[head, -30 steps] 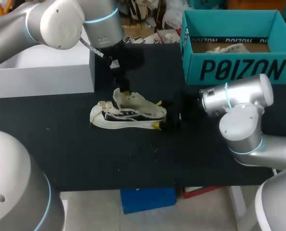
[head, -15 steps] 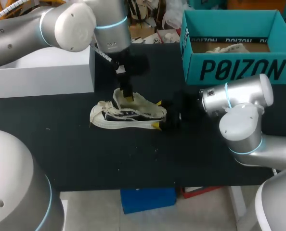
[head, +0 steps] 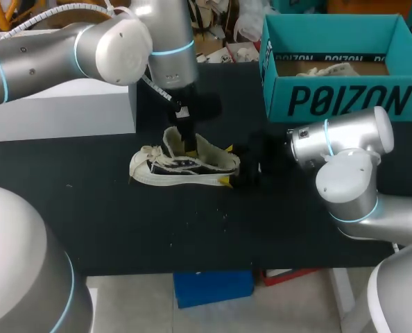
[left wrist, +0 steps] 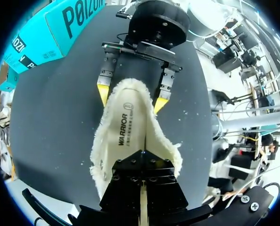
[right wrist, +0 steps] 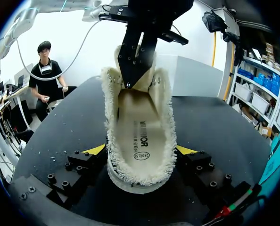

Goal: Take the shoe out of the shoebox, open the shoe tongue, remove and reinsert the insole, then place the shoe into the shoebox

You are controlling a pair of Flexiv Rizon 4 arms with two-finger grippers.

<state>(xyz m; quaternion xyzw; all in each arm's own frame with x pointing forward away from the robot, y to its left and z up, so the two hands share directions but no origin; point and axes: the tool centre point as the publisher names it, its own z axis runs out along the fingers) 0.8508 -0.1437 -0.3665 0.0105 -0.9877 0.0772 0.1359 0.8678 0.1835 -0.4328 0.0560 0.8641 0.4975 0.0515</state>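
Observation:
A cream low sneaker (head: 182, 165) with dark side panels lies on the black table, toe toward my left arm. Its fuzzy lining and printed insole (left wrist: 126, 129) show in both wrist views. My right gripper (head: 227, 165) is clamped on the heel (right wrist: 140, 176), one yellow tip on each side (left wrist: 102, 92). My left gripper (head: 189, 146) comes down from above, shut, its tips inside the shoe's mouth (right wrist: 134, 77) just behind the raised tongue (head: 170, 139). I see nothing held between its fingers (left wrist: 141, 157). The teal shoebox (head: 345, 100) stands open at the back right.
A white box (head: 67, 104) sits at the back left beside my left arm. Inside the teal shoebox lies something pale (head: 324, 68). Bare black table (head: 192, 229) stretches in front of the shoe. Small white crumbs dot it.
My left arm has moved down, lowering its shut gripper into the shoe's opening. The shoe and right gripper have stayed put.

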